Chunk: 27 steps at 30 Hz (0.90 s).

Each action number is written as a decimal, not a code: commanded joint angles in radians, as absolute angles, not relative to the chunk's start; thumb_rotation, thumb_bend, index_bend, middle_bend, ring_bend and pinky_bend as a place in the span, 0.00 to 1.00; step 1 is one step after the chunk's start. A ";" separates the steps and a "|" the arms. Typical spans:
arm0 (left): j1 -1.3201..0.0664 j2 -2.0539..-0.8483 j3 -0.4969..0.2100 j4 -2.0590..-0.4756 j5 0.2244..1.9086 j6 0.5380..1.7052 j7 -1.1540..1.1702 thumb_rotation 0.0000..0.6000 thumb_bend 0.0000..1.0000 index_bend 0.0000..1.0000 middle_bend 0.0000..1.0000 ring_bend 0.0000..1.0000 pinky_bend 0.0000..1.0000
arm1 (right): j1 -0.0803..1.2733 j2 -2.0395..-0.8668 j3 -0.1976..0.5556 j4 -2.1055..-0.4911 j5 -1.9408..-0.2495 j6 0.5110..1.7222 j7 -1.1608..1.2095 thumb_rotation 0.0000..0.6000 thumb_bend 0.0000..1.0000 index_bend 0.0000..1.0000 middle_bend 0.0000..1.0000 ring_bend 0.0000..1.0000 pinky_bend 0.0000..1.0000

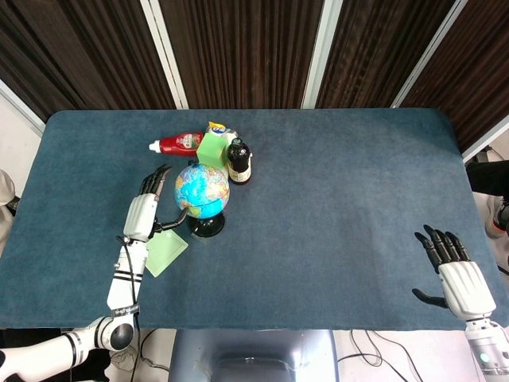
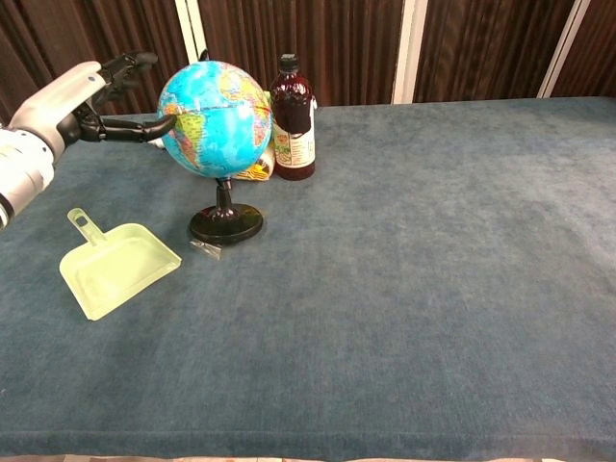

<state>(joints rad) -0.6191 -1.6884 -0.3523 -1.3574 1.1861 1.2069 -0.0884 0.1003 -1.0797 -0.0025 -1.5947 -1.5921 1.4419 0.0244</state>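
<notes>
A blue globe [image 1: 202, 191] on a black stand [image 1: 207, 227] stands upright left of the table's middle. My left hand [image 1: 145, 208] hovers just to its left with the fingers [image 1: 155, 177] spread and holding nothing. In the chest view the left hand [image 2: 72, 101] stretches its thumb out to the left side of the globe [image 2: 214, 119]; I cannot tell if the tip touches. My right hand [image 1: 453, 270] lies open at the front right of the table, far from everything.
A pale green dustpan [image 2: 117, 268] lies in front of the left hand. Behind the globe stand a dark bottle [image 2: 293, 120] and a green box [image 1: 211, 150], with a red sauce bottle [image 1: 179, 143] and a yellow packet [image 1: 219, 127] lying nearby. A small strip [image 2: 205, 250] lies by the stand.
</notes>
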 commanded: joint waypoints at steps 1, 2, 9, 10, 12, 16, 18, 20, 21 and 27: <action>-0.619 -1.687 -0.356 -1.338 1.176 1.195 -0.104 0.84 0.30 0.00 0.00 0.00 0.00 | 0.100 -1.080 -0.002 -1.595 -1.592 1.442 0.023 1.00 0.18 0.00 0.00 0.00 0.00; -0.619 -1.688 -0.356 -1.334 1.175 1.194 -0.107 0.84 0.30 0.00 0.00 0.00 0.00 | 0.101 -1.081 -0.002 -1.595 -1.591 1.441 0.022 1.00 0.18 0.00 0.00 0.00 0.00; -0.618 -1.686 -0.358 -1.309 1.164 1.177 -0.130 0.85 0.31 0.00 0.00 0.00 0.00 | 0.101 -1.082 -0.001 -1.595 -1.588 1.440 0.019 1.00 0.18 0.00 0.00 0.00 0.00; -0.618 -1.686 -0.358 -1.307 1.163 1.176 -0.132 0.85 0.31 0.00 0.00 0.00 0.00 | 0.101 -1.082 -0.001 -1.595 -1.588 1.439 0.018 1.00 0.18 0.00 0.00 0.00 0.00; -0.619 -1.687 -0.358 -1.302 1.161 1.172 -0.137 0.86 0.31 0.00 0.00 0.00 0.00 | 0.101 -1.082 -0.001 -1.595 -1.588 1.439 0.018 1.00 0.18 0.00 0.00 0.00 0.00; -0.627 -1.690 -0.363 -1.293 1.155 1.159 -0.143 0.86 0.31 0.00 0.00 0.00 0.00 | 0.100 -1.083 0.000 -1.595 -1.588 1.442 0.016 1.00 0.18 0.00 0.00 0.00 0.00; -0.633 -1.691 -0.366 -1.293 1.154 1.155 -0.139 0.85 0.30 0.00 0.00 0.00 0.00 | 0.100 -1.083 0.000 -1.595 -1.587 1.442 0.016 1.00 0.18 0.00 0.00 0.00 0.00; -0.638 -1.693 -0.370 -1.291 1.150 1.151 -0.133 0.86 0.30 0.00 0.00 0.00 0.00 | 0.099 -1.083 0.001 -1.596 -1.586 1.443 0.016 1.00 0.18 0.00 0.00 0.00 0.00; -0.640 -1.693 -0.371 -1.289 1.146 1.148 -0.131 0.86 0.30 0.00 0.00 0.00 0.00 | 0.099 -1.083 0.001 -1.596 -1.586 1.444 0.017 1.00 0.18 0.00 0.00 0.00 0.00; -0.648 -1.701 -0.375 -1.265 1.125 1.130 -0.123 0.87 0.30 0.00 0.00 0.00 0.00 | 0.097 -1.080 0.002 -1.594 -1.586 1.448 0.021 1.00 0.18 0.00 0.00 0.00 0.00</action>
<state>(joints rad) -0.6475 -1.7003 -0.3739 -1.2660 1.1268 1.1312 -0.1232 0.0968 -1.0802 0.0020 -1.5945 -1.5857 1.4482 0.0213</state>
